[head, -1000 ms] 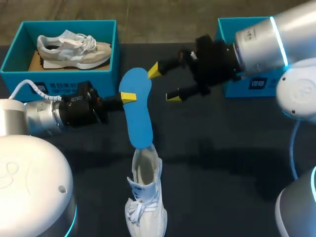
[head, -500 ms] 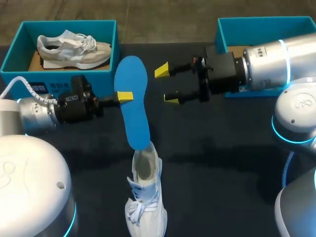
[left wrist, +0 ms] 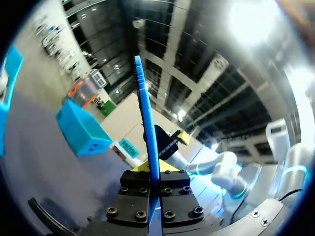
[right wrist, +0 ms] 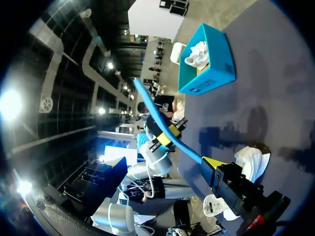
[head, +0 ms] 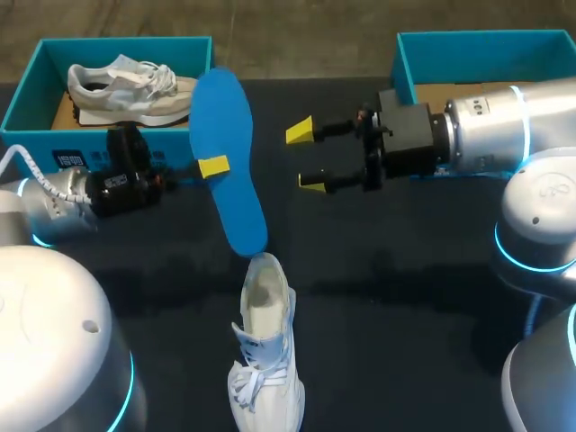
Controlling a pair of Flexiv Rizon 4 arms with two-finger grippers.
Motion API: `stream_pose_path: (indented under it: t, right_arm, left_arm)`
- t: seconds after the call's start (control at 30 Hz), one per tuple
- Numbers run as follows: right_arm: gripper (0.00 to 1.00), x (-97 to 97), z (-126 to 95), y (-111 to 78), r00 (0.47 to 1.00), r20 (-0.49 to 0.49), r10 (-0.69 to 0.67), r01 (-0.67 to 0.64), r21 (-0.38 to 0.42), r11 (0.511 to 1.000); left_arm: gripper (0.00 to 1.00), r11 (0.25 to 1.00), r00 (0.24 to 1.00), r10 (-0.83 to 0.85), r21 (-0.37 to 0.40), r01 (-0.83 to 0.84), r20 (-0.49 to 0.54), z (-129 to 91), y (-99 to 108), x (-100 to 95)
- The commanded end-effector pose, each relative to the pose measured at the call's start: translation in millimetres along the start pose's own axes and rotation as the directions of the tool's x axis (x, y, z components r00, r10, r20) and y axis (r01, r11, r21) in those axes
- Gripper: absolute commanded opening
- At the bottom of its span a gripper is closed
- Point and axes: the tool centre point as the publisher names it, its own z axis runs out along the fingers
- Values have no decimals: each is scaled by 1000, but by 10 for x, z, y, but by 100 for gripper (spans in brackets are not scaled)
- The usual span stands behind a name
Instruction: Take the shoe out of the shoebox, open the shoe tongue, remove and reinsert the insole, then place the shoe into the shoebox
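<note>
My left gripper [head: 212,166] was pinching the blue insole [head: 220,117] at about mid-length, one yellow-tipped finger on each face. In the left wrist view the insole ran edge-on, straight out from between the fingers. It hung tilted in the air. Its broad end rose past the gripper, toward the corner of the teal shoebox [head: 27,99] that stood just behind my left wrist. Its narrow end dropped below the gripper. That end finished right at the heel opening of the white shoe [head: 264,360], which stood on the dark table [head: 405,297] nearer to me than either gripper. I could not tell whether the insole and shoe touched there. Another pale sneaker [head: 130,85] lay on its side inside that box.

My right gripper [head: 306,157] faced the left one across the insole, its fingers spread wide and holding nothing. Its tips pointed at the insole but stayed apart from it. Behind that gripper my right arm lay across the front of a second shoebox [head: 468,40].
</note>
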Motion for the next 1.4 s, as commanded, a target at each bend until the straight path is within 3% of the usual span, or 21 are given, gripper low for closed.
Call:
stream_pose_path:
  t: [0.03, 0.2, 0.33, 0.47, 0.8, 1.07, 1.3, 1.4]
  right_arm:
    - [100, 5, 23, 3, 1000, 1, 1, -1, -1, 1000]
    - [100, 5, 23, 3, 1000, 1, 1, -1, -1, 1000]
    - [100, 5, 23, 3, 1000, 1, 1, -1, -1, 1000]
    - [100, 5, 23, 3, 1000, 1, 1, -1, -1, 1000]
    - [100, 5, 23, 3, 1000, 1, 1, -1, -1, 1000]
    - [100, 5, 23, 3, 1000, 1, 1, -1, -1, 1000]
    - [100, 5, 23, 3, 1000, 1, 1, -1, -1, 1000]
    - [100, 5, 23, 3, 1000, 1, 1, -1, -1, 1000]
  left_arm:
    - [0, 973, 973, 231, -32, -230, 27, 0, -64, 114]
    - [0, 890, 889, 457, -12, -457, 36, -11, -86, 99]
    - [0, 766, 766, 642, 4, -642, 41, -28, -73, 107]
    - [0, 692, 692, 722, 11, -722, 23, -12, -86, 87]
    - [0, 507, 509, 860, -59, -860, -33, -20, -208, 16]
    - [0, 340, 348, 936, -114, -934, -60, -29, -222, -215]
    - [0, 186, 194, 977, -94, -978, -91, -30, -230, -328]
    - [0, 153, 161, 981, -76, -985, -106, -42, -223, -327]
